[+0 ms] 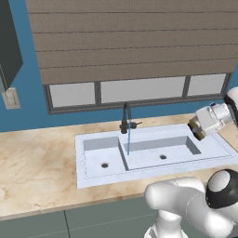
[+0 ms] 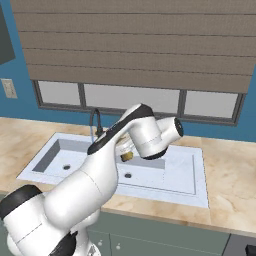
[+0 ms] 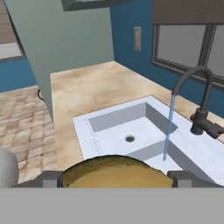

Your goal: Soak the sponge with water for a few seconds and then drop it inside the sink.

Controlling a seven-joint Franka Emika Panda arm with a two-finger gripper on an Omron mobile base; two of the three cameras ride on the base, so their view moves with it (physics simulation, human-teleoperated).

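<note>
1. The white arm's two-finger gripper (image 3: 114,178) is sitting at the 6 o'clock edge of the hand view, its two dark finger tips (image 3: 47,178) standing on either side of a yellow-orange sponge with a brownish rim (image 3: 114,175).
2. The jaws are pressing against the sponge from both sides, closed only as far as its width allows.
3. In the left base view, the gripper (image 1: 194,128) is hanging at 3 o'clock, above the right rim of the pale grey-white rectangular double-basin sink (image 1: 93,179).
4. In the right base view, the sponge (image 2: 127,156) is showing as a small yellow-brown patch below the white wrist, over the wider basin.
5. The thin pale-blue vertical stream of water (image 1: 128,142) is falling from the dark slim curved faucet (image 1: 125,118) and landing just beside the divider between the basins.
6. In the hand view, the water (image 3: 168,127) is running at 2 o'clock from the sponge, well apart from it.
7. The sink is lying in a beige marbled stone counter (image 1: 37,158), beneath a grey-framed window with a brown slatted blind (image 1: 130,42).
</note>
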